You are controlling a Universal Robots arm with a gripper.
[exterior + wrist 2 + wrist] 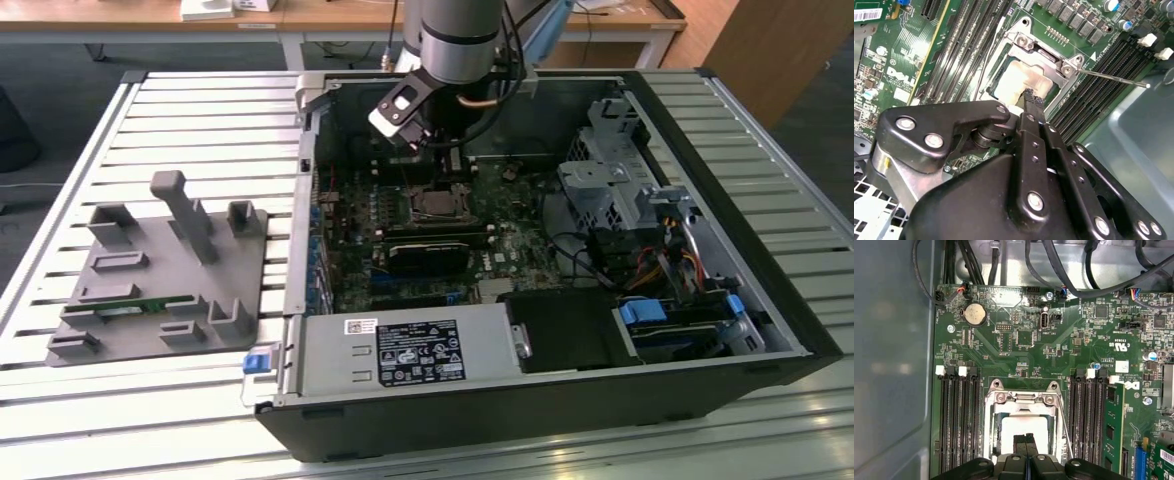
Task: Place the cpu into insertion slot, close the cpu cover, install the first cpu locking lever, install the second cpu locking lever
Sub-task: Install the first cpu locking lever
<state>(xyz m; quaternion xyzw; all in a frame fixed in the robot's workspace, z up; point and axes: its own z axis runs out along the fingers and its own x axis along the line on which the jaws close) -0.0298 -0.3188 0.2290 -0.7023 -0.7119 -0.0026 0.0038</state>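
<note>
My gripper hangs inside the open computer case, just above the insertion slot on the green board. In both wrist views its black fingers are pressed together and shut, the tips over the cpu. The pale cpu lies in the slot. The silvery cpu cover lies down around it, so its top shows through the window. One thin locking lever stands away from the socket on one side. Another thin lever runs along the opposite side.
Rows of memory slots flank the socket. A black card lies just in front of it, with a power supply nearer and a drive cage at the exterior view's right. A grey fixture sits outside the case.
</note>
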